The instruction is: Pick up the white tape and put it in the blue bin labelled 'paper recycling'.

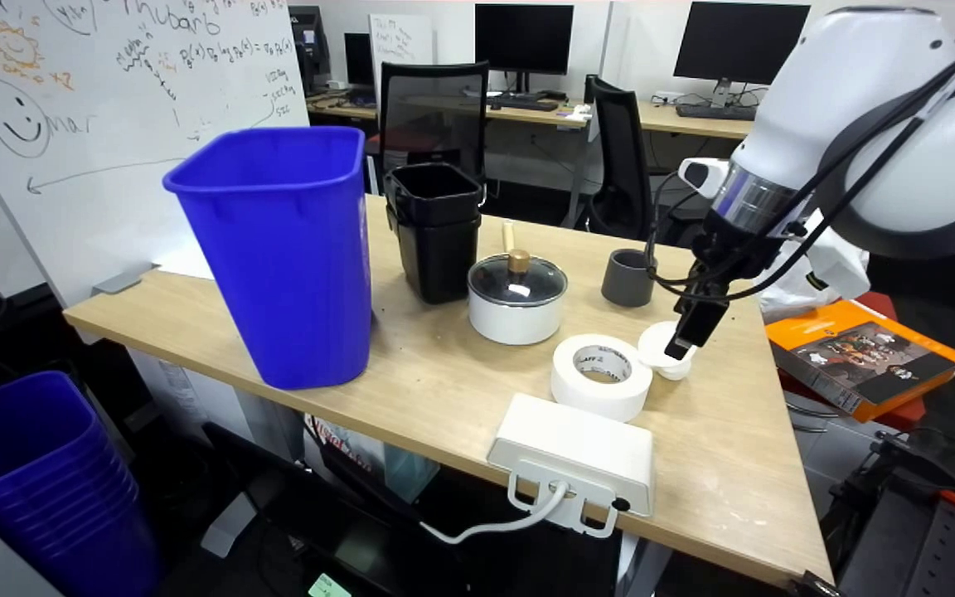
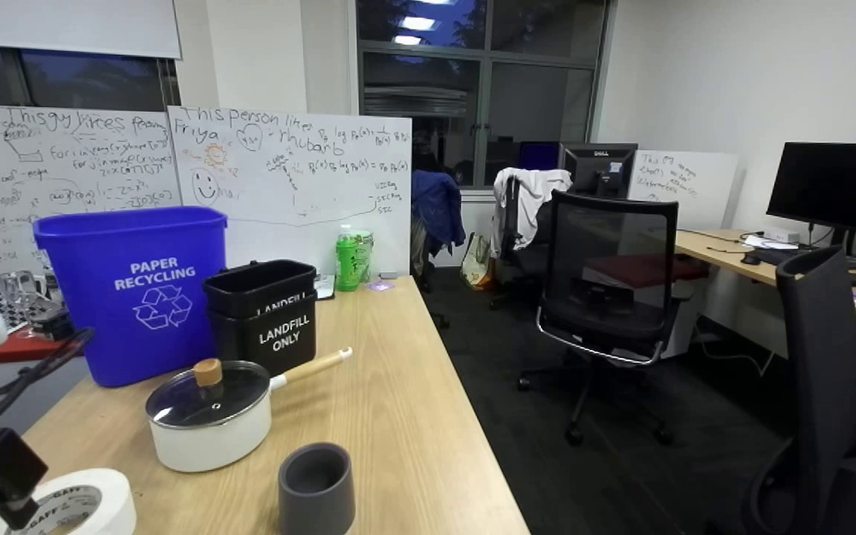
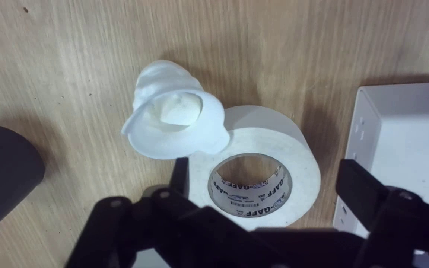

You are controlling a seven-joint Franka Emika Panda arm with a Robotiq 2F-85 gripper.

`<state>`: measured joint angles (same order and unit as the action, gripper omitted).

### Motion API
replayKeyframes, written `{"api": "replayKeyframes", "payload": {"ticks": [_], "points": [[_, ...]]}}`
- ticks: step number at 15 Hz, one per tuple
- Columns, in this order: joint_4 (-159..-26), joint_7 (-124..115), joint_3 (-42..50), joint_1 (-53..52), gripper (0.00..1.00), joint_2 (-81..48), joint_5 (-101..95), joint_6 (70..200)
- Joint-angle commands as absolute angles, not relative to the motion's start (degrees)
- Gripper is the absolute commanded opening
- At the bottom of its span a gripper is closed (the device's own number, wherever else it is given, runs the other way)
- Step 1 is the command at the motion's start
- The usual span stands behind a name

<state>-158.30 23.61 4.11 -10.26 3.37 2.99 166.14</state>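
Note:
The white tape (image 1: 570,388) is a flat roll lying on the table, its printed inner core facing up. It also shows in the wrist view (image 3: 304,171) and partly in an exterior view (image 2: 117,505), behind the gripper. My gripper (image 3: 266,176) is open and empty, above the roll. In the wrist view one finger overlaps the roll's left edge and the other is right of it, over a gap and the white box's edge. The blue bin (image 1: 287,274) stands upright at the table's far end; its "paper recycling" label shows in an exterior view (image 2: 153,297).
A white bowl-like dish (image 3: 199,137) overlaps the tape's edge. A white box (image 1: 573,439) with a cable sits close beside the tape. A grey cup (image 1: 628,282), a white pot (image 1: 517,319) with lid and black bins (image 2: 272,327) stand on the table.

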Motion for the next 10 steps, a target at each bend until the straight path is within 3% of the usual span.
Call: {"api": "replayKeyframes", "payload": {"ticks": [1, 10], "points": [[-155.03, 28.44, 2.21, -8.03, 1.0, -4.08, 5.21, 172.82], [-145.38, 24.54, 0.58, -4.02, 1.0, -19.72, -1.24, 183.79]]}}
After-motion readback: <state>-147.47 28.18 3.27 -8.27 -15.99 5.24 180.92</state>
